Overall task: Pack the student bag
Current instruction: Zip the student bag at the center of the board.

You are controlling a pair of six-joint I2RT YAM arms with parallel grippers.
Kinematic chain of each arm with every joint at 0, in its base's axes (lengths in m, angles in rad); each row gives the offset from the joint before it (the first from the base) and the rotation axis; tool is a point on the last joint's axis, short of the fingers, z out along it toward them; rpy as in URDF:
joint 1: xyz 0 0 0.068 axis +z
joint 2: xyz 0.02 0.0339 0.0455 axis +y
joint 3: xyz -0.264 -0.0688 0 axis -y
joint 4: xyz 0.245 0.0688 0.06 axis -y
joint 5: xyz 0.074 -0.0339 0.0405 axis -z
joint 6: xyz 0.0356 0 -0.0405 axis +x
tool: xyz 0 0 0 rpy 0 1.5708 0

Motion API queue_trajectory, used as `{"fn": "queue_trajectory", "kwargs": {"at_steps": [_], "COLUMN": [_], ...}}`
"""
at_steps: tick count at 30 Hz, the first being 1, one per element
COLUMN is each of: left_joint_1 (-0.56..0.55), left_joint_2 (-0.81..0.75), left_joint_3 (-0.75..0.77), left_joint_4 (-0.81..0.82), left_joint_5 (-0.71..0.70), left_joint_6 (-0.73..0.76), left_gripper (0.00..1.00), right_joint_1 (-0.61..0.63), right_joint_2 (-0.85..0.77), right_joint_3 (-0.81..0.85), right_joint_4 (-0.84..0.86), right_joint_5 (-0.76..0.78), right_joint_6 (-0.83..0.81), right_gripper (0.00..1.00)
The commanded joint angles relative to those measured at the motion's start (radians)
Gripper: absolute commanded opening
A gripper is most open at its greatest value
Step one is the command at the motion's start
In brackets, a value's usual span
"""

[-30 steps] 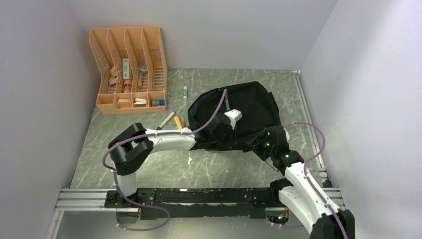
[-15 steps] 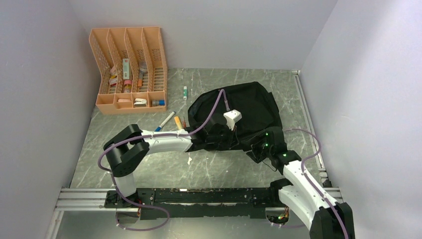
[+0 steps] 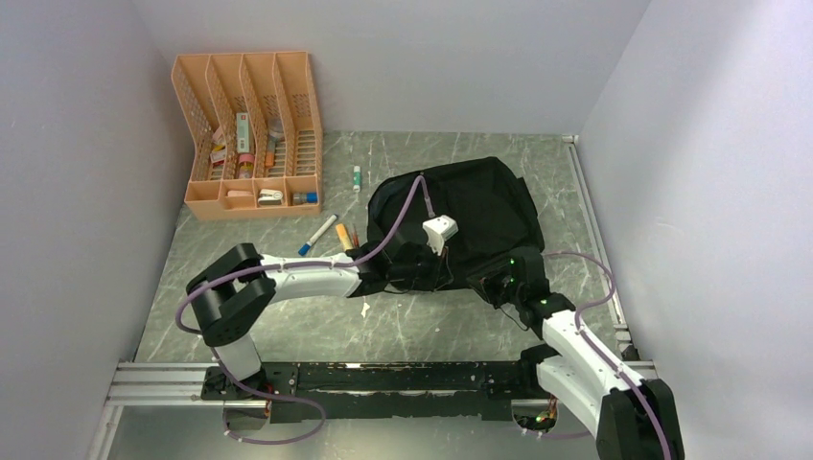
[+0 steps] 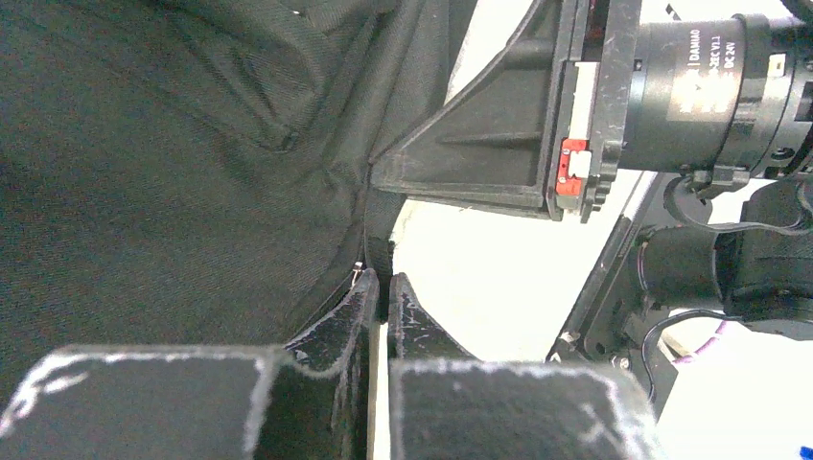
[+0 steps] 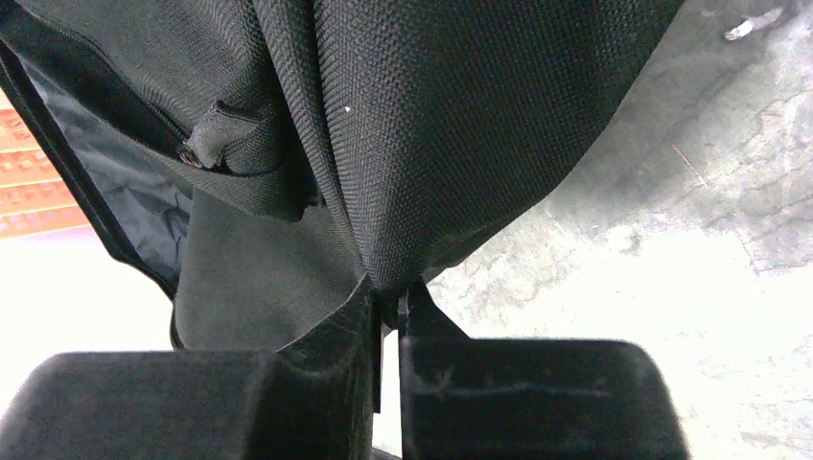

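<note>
- The student bag (image 3: 479, 196) lies slumped on the grey, marble-patterned desk (image 3: 288, 326), right of centre. Its near edge is gathered between the two robot arms.
- The left end effector (image 4: 383, 287) is pinched tight on the bag's rim beside the zipper line, with a narrow strip of black trim caught between its fingertips.
- The right end effector (image 5: 391, 299) is closed almost fully on a bunched fold of the bag, and the cloth fans upward from the pinch like a tent.
- The outer shell is a coarse black weave. A smoother grey lining (image 5: 134, 201) shows through the opening in the right wrist view, beside a small stitched fabric tab (image 5: 225, 134).
- The bag looks soft, limp and fairly light, likely to sag and crease rather than hold any shape. The surest holds are probably seams, trim and the zipper edge, where the cloth is doubled; a single thin layer could slip free.
- Keeping the mouth open would seem to need two holds set apart, one on each side.
- A rigid orange mesh organiser (image 3: 251, 134) stands in the far-left corner holding small stationery, and loose markers (image 3: 317, 233) lie on the desk just left of the bag.
</note>
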Motion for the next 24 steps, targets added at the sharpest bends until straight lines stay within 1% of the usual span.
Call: {"fn": "queue_trajectory", "kwargs": {"at_steps": [1, 4, 7, 12, 19, 24], "left_joint_1": [0.002, 0.002, 0.007, 0.04, 0.15, 0.245], "left_joint_2": [-0.086, -0.117, -0.156, -0.211, -0.267, -0.277], "left_joint_3": [-0.009, -0.01, -0.016, -0.025, -0.053, -0.04], "left_joint_4": [-0.011, -0.072, -0.137, -0.212, -0.287, -0.308], "left_joint_5": [-0.056, -0.126, -0.225, -0.28, -0.3, -0.271], "left_joint_6": [0.011, 0.016, 0.02, 0.044, 0.067, 0.102], "left_gripper": [0.05, 0.05, 0.05, 0.05, 0.05, 0.05], "right_joint_1": [-0.002, -0.002, -0.004, -0.004, -0.004, -0.003], "right_joint_2": [-0.038, -0.072, -0.093, -0.092, -0.105, -0.128], "right_joint_3": [0.007, 0.029, 0.058, 0.098, 0.123, 0.136], "right_joint_4": [-0.049, -0.116, -0.181, -0.24, -0.295, -0.323], "right_joint_5": [0.141, 0.223, 0.296, 0.357, 0.416, 0.443], "right_joint_6": [-0.015, -0.035, -0.065, -0.112, -0.132, -0.147], "right_gripper": [0.0, 0.0, 0.0, 0.0, 0.0, 0.0]}}
